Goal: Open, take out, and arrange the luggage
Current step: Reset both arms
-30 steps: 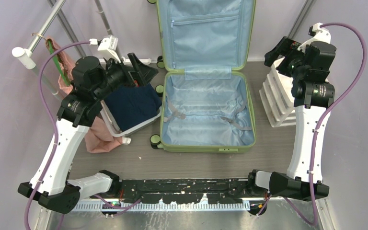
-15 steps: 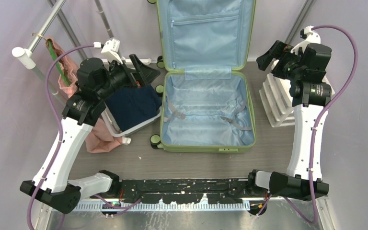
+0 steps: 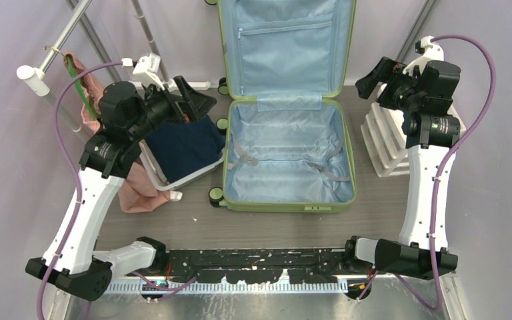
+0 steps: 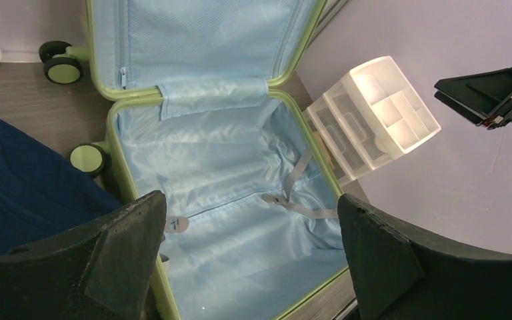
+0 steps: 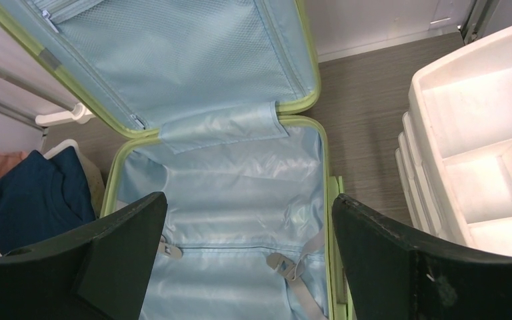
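1. Compared with a second earlier, I saw the right gripper [image 3: 372, 75] had only edged a little left, still over the drawer unit [image 3: 381, 147]. Its jaws were wide apart and held nothing.
2. The left gripper [image 3: 197, 97] had barely shifted, a touch left. It hung over the far end of the basket [image 3: 173, 185], fingers spread and empty.
3. The luggage hadn't moved. It lay open mid-table, lower shell flat, lid standing up at the back wall, blue lining bare with the straps loose.
4. Edges: the basket rim sat just beside the luggage's left wheels, with the navy cloth [image 3: 187, 143] inside it. On the right, a narrow strip of table [image 3: 273, 227] separated the shell from the drawer unit.
5. Room: there was a bare band of table between the luggage's near rim and the arm bases.
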`<state>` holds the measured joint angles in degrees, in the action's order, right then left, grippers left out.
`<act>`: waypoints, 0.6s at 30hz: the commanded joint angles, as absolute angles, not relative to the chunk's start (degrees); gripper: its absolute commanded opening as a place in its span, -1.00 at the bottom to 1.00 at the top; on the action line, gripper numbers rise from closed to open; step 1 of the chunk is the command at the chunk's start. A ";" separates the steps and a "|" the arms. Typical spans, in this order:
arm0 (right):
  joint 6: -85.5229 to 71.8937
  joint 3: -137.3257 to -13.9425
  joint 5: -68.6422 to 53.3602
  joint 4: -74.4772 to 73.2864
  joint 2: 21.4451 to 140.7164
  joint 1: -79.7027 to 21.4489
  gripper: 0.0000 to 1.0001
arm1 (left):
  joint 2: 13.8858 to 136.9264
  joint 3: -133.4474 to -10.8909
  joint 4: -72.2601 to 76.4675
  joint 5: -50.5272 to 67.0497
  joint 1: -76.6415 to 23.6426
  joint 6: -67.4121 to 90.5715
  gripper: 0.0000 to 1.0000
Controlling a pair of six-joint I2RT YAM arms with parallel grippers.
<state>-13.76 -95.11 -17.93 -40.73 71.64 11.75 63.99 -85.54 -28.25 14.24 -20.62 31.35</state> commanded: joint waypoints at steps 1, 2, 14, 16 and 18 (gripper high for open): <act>-12.60 -96.63 -17.24 -37.57 70.17 11.93 1.00 | 62.18 -89.64 -28.36 12.78 -20.13 28.31 0.99; -12.51 -96.55 -17.41 -37.46 70.06 11.94 1.00 | 62.08 -89.91 -28.46 12.56 -20.08 28.15 0.99; -12.18 -95.79 -17.07 -36.03 68.82 11.85 1.00 | 60.41 -90.62 -26.67 11.07 -20.04 27.43 0.99; -12.40 -95.79 -16.77 -36.07 68.91 11.86 1.00 | 60.18 -90.62 -26.34 10.91 -20.04 27.33 0.99; -12.51 -95.97 -16.05 -36.21 69.03 11.89 1.00 | 59.99 -90.53 -26.21 10.83 -20.04 27.18 0.99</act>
